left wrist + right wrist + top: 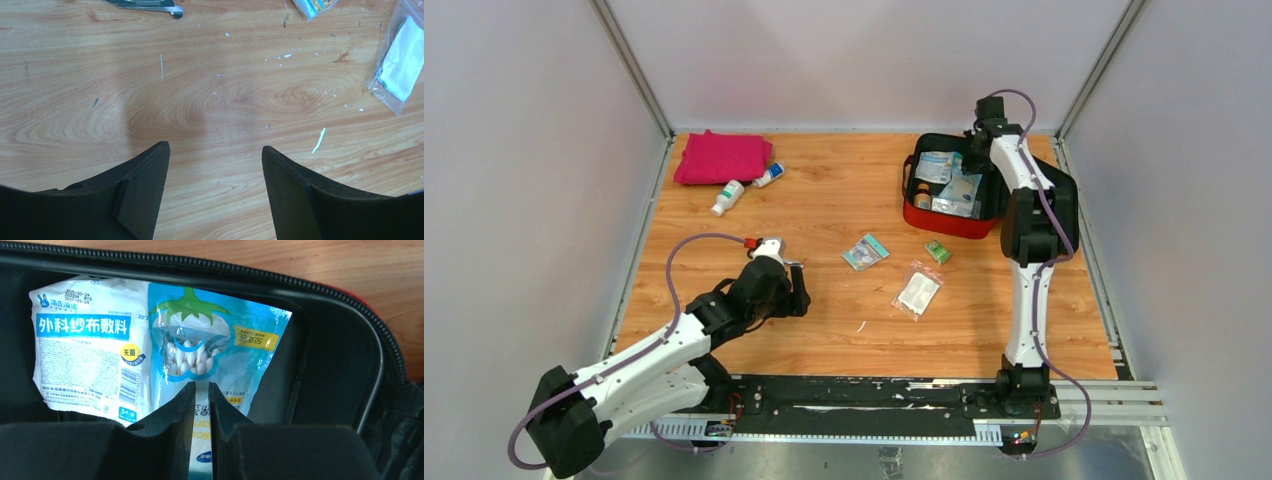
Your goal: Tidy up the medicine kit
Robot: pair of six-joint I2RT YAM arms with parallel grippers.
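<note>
– At the right claw [201, 385], what are the fingers doing?
– They are sitting almost pressed together, with only a thin slit between them. A blue cotton-swab packet [215, 340] is showing through that slit, but I cannot tell whether they are pinching it.
– And around it?
– A white gauze packet [82, 360] is lying just beside the swabs, overlapping them. Both are resting inside the medicine kit [944, 222], which is lying open at the far right of the table [844, 190].
– And the left claw [214, 146]?
– It is hanging spread wide over bare wood, gripping nothing. A metal tool [145, 5] is lying ahead of it. Off to the right, a clear bag with a white pad [400, 65] is resting on the wood.
– Anything farther out?
– A pink cloth [722, 157] is lying at the far left corner, with two small bottles [728, 197] resting just beside it.
</note>
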